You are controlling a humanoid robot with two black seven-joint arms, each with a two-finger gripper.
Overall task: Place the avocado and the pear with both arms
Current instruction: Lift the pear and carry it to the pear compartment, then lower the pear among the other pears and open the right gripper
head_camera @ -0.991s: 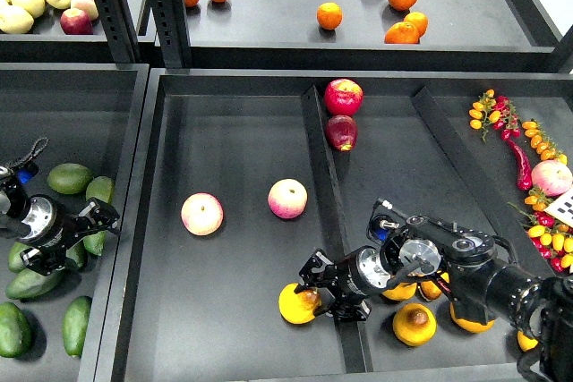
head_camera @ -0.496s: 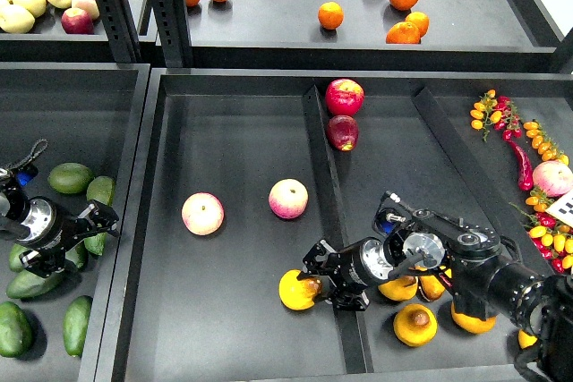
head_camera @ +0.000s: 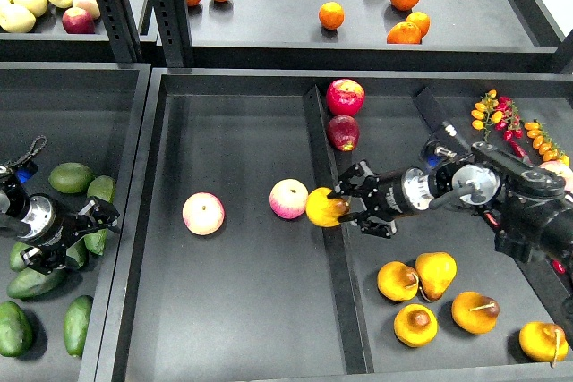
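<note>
two pink-yellow apples (head_camera: pixel 203 213) in the middle bin — oranges (head_camera: pixel 331 15) on the shelf behind

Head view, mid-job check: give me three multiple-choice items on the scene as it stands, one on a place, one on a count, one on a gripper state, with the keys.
1. Where is the pear held by the right gripper?
A. On the upper shelf
B. Over the centre tray, beside a pink-yellow apple
C. Among the avocados on the left

2. How many yellow-orange pears lie loose in the compartment at lower right?
A. Two
B. Five
C. Nine

3. What is the left gripper doing?
A. Holding an orange
B. Out of view
C. Open, among the avocados in the left tray

Answers: 1 B, the pear sits just left of the divider, next to the apple. 2 B, five can be counted there. 3 C, its fingers are spread with no fruit clamped between them.
</note>
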